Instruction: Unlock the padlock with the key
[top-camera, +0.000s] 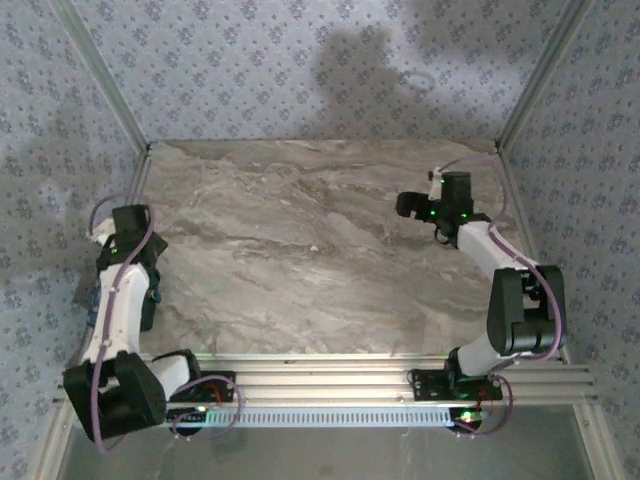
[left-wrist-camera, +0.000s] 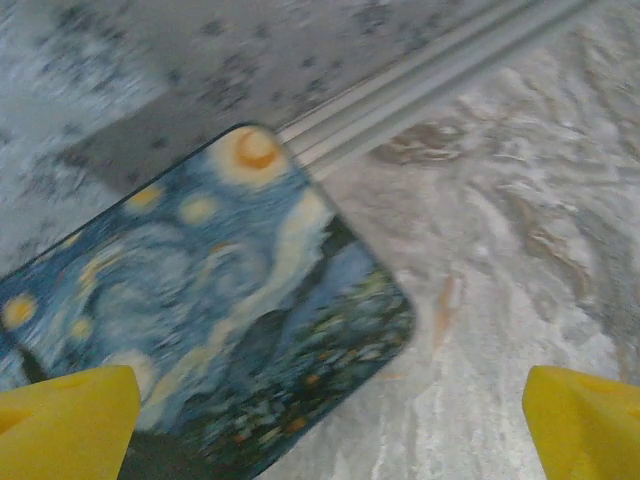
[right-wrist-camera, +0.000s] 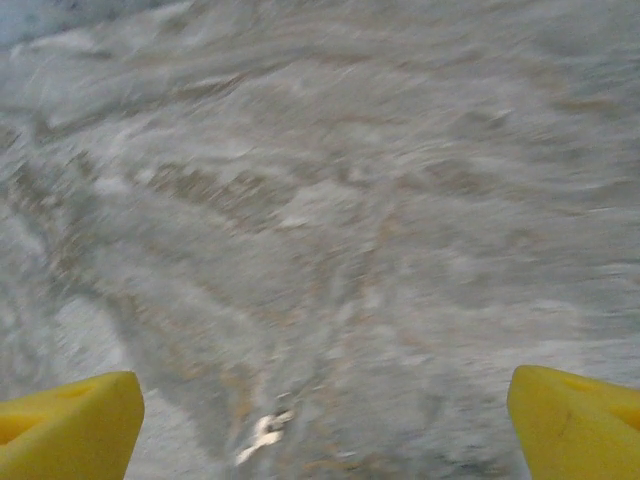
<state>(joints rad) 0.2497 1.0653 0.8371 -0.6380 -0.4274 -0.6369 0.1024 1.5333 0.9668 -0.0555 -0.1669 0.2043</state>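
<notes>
Marble-patterned beige tabletop is spreading between the arms in the top view. The white left arm is moving, folded, at its left edge, and the white right arm is stretching over the far right side, probably searching. Where the padlock and key are lying, I cannot tell.

At the left wrist, the left gripper is hanging spread wide, gripping nothing, above a rounded blue-and-yellow starry-night printed mat beside an aluminium rail.

At the right wrist, the right gripper is likewise gaping wide over blurred marble, seemingly readying for a pickup.
</notes>
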